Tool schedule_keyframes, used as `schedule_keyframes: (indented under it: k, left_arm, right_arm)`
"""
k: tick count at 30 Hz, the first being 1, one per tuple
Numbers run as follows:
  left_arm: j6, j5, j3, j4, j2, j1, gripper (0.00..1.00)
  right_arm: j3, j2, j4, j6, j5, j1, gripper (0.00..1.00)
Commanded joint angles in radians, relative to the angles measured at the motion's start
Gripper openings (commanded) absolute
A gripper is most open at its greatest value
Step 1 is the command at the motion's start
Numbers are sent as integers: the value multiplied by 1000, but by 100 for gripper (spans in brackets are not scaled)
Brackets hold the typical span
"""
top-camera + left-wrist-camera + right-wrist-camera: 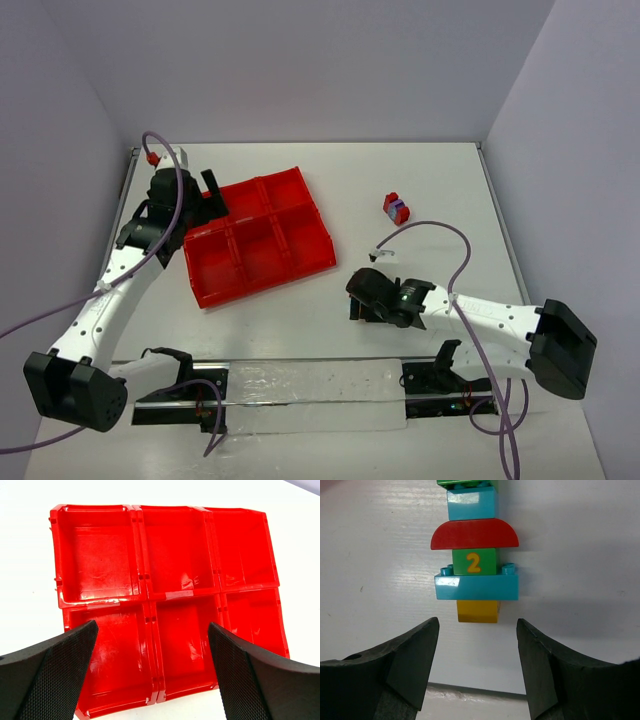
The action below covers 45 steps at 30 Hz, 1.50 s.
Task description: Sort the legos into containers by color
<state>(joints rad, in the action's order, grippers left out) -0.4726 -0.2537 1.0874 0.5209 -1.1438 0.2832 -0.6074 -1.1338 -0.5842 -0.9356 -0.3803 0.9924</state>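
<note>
a short lego stack [475, 565] sits on the white surface [380, 555], to the right of the tray and well apart from it. in the right wrist view it runs as one straight column directly away from the right fingers [405, 665], centred on the gap between them. nearest is a small yellow brick [477, 611], then a wide teal brick [476, 586] with studs showing at both ends. beyond come a green brick [474, 561] printed with a yellow 2, a red half-round piece [474, 535] and a smaller teal block [471, 504]. all are glossy hard plastic, pressed together. whether the column stands or lies flat is hard to tell.

the right fingers are dark, matte wedges, set apart with nothing between them. the yellow end lies just ahead of their tips, not touching. this arm is clearly the nearer one, and a move forward along the column would likely bring a finger to each side of it.

the left fingers [50, 670], black with a woven grip texture, are spread wide above the red tray [142, 555]. it is a shiny moulded grid of six square compartments, and no brick is visible in them.
</note>
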Motion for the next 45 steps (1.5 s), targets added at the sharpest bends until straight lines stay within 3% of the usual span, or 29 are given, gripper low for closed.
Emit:
schedule_keyframes:
  k: [1,20,31,36,38,41,45]
  left_arm:
    - [-12,-1,31,-9,-5,8,99]
    - [-3,-7,42,-7,-31,10,99]
    - [-11,-2,34,-13,-32,10,99]
    - [-30,18,46,-9,-29,10,100]
    - [-49,28,63,5,-37,10,99]
    - [-66,60,103,19,-59,10,99]
    - [-82,203,158,10,-95,17,98]
  right_arm:
    - [29,-17,83,-11,-22,5,71]
    - [49,-117,187,25,-87,5,61]
    - [57,-115,180,-3,-114,5,36]
    - [21,-67,143,26,-105,5,10]
    - [-5,-29,130,48,-96,6,5]
    - [-37,11,108,95,-93,11,2]
    - [-96,79,128,210,-84,17,1]
